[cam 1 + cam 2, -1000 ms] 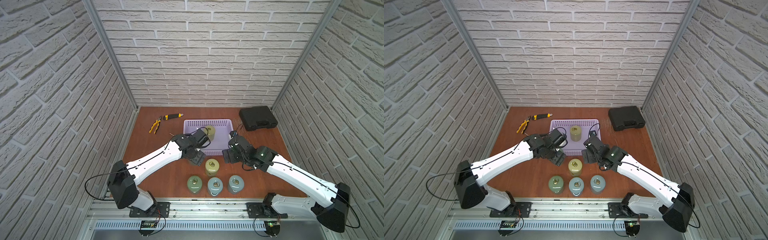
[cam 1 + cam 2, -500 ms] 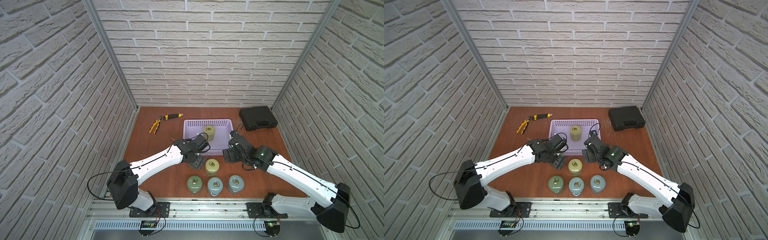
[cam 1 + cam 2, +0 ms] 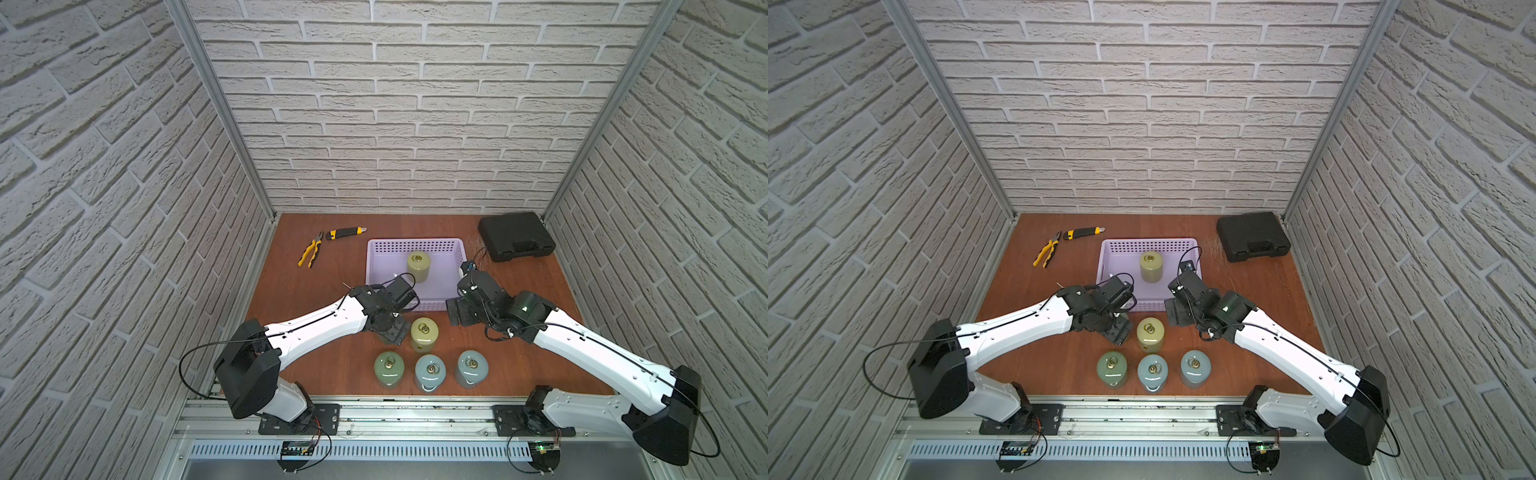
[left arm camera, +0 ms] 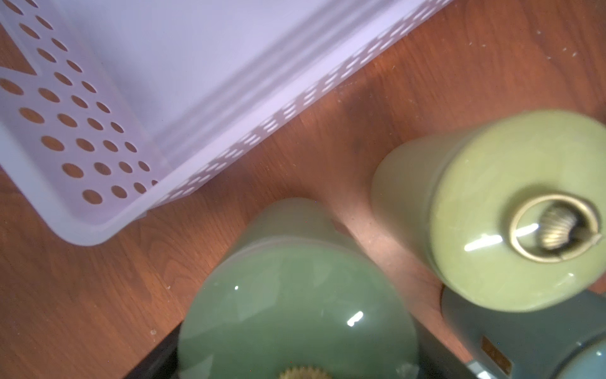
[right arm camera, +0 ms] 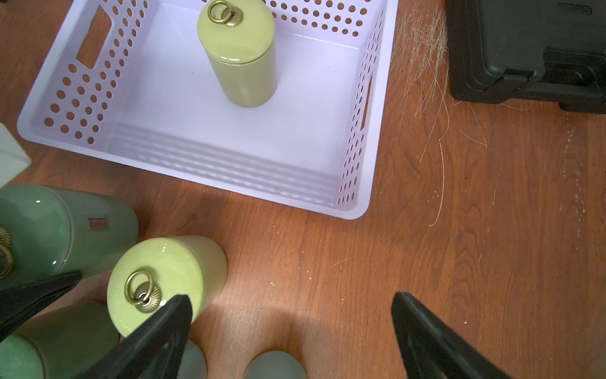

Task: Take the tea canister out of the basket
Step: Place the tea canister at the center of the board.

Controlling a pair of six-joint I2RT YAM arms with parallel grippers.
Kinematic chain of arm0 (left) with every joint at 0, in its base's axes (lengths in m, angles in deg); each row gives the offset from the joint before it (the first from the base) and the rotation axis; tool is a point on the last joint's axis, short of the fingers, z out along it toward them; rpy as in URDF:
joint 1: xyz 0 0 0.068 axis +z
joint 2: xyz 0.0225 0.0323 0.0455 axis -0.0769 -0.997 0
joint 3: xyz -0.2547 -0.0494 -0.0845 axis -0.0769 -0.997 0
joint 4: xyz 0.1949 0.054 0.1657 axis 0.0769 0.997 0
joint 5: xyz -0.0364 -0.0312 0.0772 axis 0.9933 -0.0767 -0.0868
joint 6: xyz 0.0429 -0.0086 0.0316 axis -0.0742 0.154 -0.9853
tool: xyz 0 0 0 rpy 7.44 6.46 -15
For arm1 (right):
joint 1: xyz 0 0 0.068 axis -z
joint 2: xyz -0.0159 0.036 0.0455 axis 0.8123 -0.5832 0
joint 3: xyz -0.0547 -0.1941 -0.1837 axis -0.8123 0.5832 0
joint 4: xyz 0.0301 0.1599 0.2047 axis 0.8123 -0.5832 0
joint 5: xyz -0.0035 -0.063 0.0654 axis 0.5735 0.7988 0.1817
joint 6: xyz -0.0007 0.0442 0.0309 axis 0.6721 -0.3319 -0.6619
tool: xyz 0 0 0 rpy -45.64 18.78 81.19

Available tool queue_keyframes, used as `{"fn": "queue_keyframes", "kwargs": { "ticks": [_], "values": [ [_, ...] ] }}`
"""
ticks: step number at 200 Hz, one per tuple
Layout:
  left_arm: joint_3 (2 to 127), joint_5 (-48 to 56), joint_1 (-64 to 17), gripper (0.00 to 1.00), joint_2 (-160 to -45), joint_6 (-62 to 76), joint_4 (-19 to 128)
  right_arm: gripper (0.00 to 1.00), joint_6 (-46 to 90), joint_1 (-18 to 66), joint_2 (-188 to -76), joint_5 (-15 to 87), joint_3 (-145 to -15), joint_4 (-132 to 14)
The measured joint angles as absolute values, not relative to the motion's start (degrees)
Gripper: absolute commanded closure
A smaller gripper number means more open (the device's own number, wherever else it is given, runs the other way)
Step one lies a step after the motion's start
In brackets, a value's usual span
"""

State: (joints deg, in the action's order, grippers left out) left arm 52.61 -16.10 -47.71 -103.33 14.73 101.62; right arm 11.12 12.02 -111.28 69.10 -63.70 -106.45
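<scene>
Canister clearing nears its end: the last canister (image 3: 418,266) stands upright in the basket (image 3: 415,247), by its far wall. My left jaws clasp a green canister (image 4: 295,311) outside it, beside an olive canister (image 4: 492,229) on the tabletop (image 3: 291,291). My right jaws gape empty, spread wide, I judge, for that last one.

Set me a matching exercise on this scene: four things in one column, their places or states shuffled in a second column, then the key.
Things:
1. pliers
2. black hard case
3. basket
4. right gripper

Places or states:
a. open, holding nothing
b. far right corner of the table
c. holds one upright yellow-green canister
d. far left, beside the utility knife

Pairs: 1-d, 2-b, 3-c, 4-a.
</scene>
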Motion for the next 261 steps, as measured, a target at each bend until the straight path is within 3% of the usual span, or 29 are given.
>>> {"fn": "queue_keyframes", "kwargs": {
  "ticks": [202, 261],
  "values": [
    [50.49, -14.61, -48.6, 0.44, -104.69, 15.43, 98.87, 0.0, 10.32, 12.13, -110.39, 69.27, -63.7, -106.51],
    [49.72, -14.46, -48.6, 0.38, -105.41, 16.17, 98.04, 0.0, 10.53, 12.17, -110.41, 69.27, -63.7, -106.49]
  ]
}}
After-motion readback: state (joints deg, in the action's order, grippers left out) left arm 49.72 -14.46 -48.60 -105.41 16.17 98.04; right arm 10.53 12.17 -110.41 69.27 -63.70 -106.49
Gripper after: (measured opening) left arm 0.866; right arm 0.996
